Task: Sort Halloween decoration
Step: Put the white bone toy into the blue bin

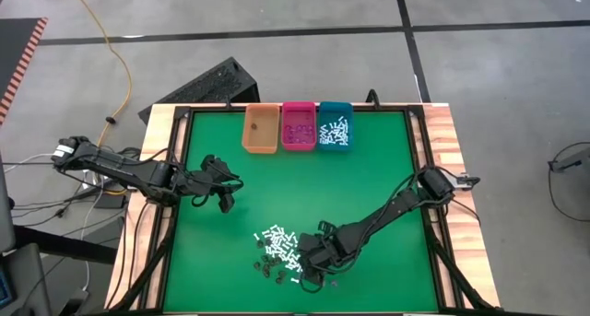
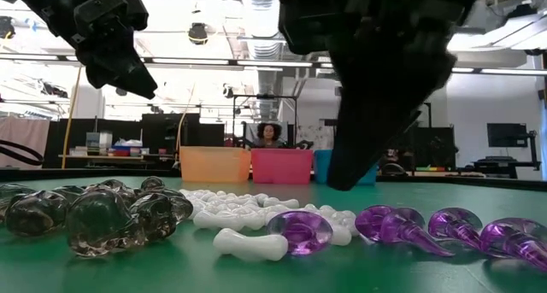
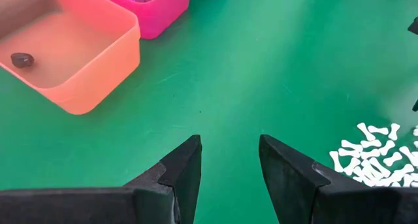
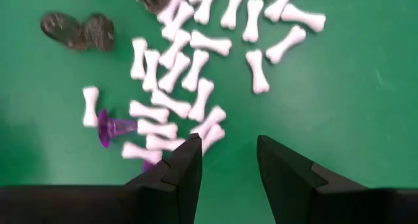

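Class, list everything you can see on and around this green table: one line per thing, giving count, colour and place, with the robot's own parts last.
White bones: dozens, white, loose pile near the table's front edge.
Purple pieces: a few, purple, mixed into that pile.
Dark pieces: several, dark smoky, at the pile's edge.
Orange bin: one, orange, back of table, one dark piece inside.
Pink bin: one, pink, middle of the row, purple pieces inside.
Teal bin: one, teal, beside the pink bin, white bones inside.
Table: one, green top.
Person: one, behind the bins, in the room.
Left end effector: open, empty, above bare table.
Right end effector: open, empty, over the pile.
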{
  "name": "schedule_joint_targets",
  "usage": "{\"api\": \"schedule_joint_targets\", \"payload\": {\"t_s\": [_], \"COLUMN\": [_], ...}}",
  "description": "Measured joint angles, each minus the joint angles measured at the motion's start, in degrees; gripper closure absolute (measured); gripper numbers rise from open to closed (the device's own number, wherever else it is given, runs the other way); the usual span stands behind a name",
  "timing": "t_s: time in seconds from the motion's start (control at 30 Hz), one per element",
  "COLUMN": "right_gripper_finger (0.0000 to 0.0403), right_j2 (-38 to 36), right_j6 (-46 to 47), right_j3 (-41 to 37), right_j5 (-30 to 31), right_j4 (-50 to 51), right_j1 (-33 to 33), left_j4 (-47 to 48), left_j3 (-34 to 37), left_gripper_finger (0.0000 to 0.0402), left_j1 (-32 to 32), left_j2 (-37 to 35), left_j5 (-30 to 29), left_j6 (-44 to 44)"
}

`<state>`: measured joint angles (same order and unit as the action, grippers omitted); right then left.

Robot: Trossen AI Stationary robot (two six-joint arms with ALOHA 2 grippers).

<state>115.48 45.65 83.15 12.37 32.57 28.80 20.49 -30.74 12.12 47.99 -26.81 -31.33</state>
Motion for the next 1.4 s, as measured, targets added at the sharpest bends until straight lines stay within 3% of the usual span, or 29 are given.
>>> {"api": "schedule_joint_targets", "payload": {"t_s": [0.63, 0.93, 1.17, 1.4], "right_gripper_finger": [0.0231, 0.0283, 0.0385, 0.036], "right_j2": [3.6, 3.6, 3.5, 0.1], "right_j6": [1.5, -1.0, -3.9, -3.9], "right_j3": [0.5, 0.5, 0.7, 0.6], "right_j5": [-1.9, -1.2, -0.4, 0.0], "right_j4": [-2.8, -1.3, -0.1, 8.6], "right_j1": [0.1, 0.0, -0.4, -0.7], "left_j4": [0.5, 0.6, 0.6, 0.6], "left_j3": [0.0, 0.0, 0.0, 0.0], "left_gripper_finger": [0.0257, 0.0257, 0.0257, 0.0257], "left_j1": [0.0, 0.0, 0.0, 0.0], "left_j2": [0.0, 0.0, 0.0, 0.0], "left_j5": [0.0, -0.4, -0.5, -0.5], "left_j6": [0.0, 0.0, 0.0, 0.2]}}
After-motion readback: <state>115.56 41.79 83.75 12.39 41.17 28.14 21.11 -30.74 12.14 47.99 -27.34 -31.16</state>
